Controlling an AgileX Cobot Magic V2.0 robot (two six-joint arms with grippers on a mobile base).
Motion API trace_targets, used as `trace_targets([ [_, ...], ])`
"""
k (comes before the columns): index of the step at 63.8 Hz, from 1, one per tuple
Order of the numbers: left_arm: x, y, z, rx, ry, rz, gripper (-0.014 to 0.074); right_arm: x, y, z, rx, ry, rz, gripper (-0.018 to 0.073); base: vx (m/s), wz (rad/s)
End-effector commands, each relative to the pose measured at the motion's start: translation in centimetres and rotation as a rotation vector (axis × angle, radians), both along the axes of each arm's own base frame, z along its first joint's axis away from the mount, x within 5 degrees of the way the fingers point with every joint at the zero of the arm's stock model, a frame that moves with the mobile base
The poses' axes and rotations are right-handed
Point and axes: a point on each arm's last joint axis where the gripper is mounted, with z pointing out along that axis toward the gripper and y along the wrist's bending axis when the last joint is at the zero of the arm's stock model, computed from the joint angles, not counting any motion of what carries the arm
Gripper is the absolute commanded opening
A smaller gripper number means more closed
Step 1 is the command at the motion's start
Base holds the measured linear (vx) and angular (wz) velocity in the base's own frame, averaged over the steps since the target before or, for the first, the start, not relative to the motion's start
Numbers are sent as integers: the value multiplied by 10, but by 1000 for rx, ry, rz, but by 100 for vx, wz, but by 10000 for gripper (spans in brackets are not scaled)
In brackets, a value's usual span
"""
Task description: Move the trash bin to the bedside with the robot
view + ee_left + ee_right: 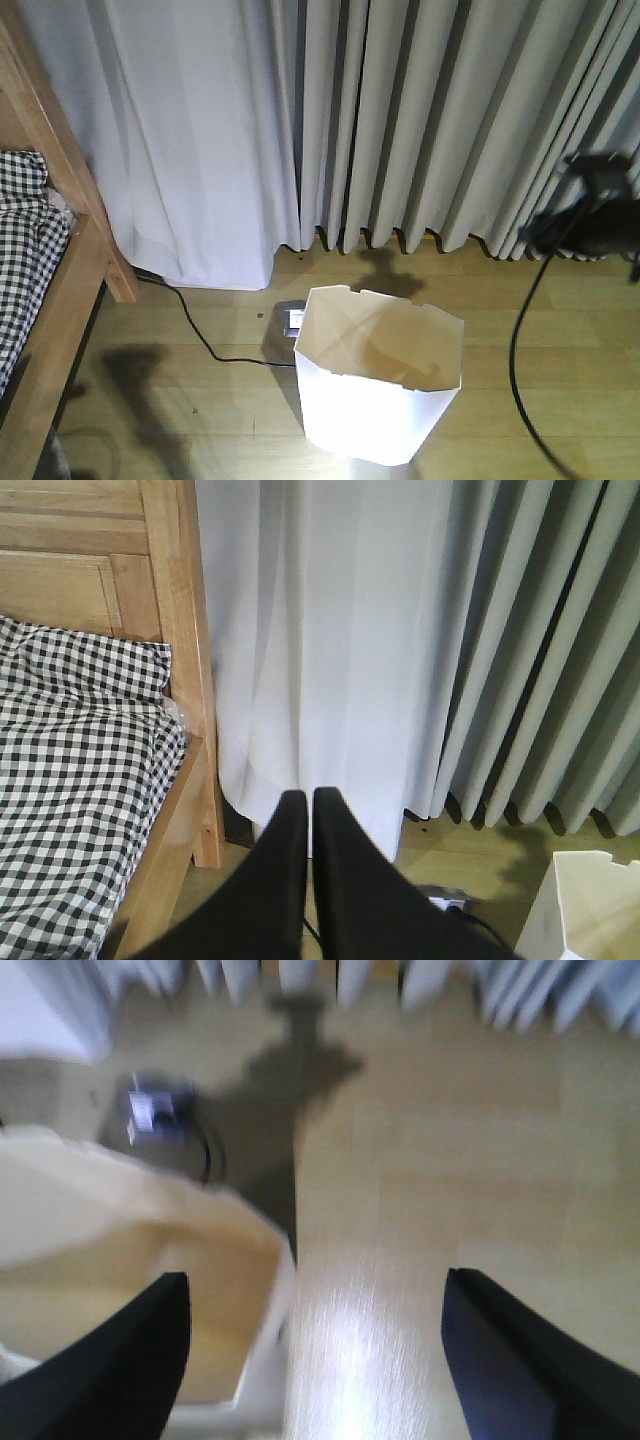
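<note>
Right pincer (315, 1350) released, clear of trash bin (130, 1290) rim; left pincer (308, 810) clenched. We are judging it light, thin-walled; taking the rim.

left gripper (308, 798): slim matte black tapered fingers (340, 880). right gripper (315, 1290): broad black wedge fingers (120, 1370), blurred. right arm (590, 215): black, bulky, blurred, thin black cable (520, 370) trailing.

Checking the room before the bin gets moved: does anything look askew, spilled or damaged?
Nothing looks spilled or broken. The trash bin stands upright on the floor and appears empty. The only untidy thing is a black cable trailing from the curtain towards the bin, near its likely path to the bed frame.
</note>
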Motion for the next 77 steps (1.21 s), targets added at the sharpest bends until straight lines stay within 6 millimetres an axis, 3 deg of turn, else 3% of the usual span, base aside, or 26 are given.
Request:
trace_targets([
  [1,1,0,5,4,-77,-4,-6,-17,4,73,-33,-201,9,519,0,0],
  [15,1,0,5,4,-77,-4,-6,-84,18,169,-89,-521,6,519,0,0],
  [24,1,0,5,4,-77,-4,-6,-140,30,205,-124,-710,4,519,0,0],
  [30,1,0,5,4,-77,-4,-6,-179,37,218,-130,-835,-16,519,0,0],
  [40,1,0,5,4,-77,-4,-6,-243,51,217,-111,-1034,-36,519,0,0],
  [48,1,0,5,4,-77,-4,-6,-270,54,195,-72,-1114,-92,519,0,0],
  [62,1,0,5,4,-77,-4,-6,-266,51,148,64,-1018,-160,519,0,0],
  [77,1,0,5,4,-77,-4,-6,-266,55,147,126,-1011,-119,519,0,0],
])
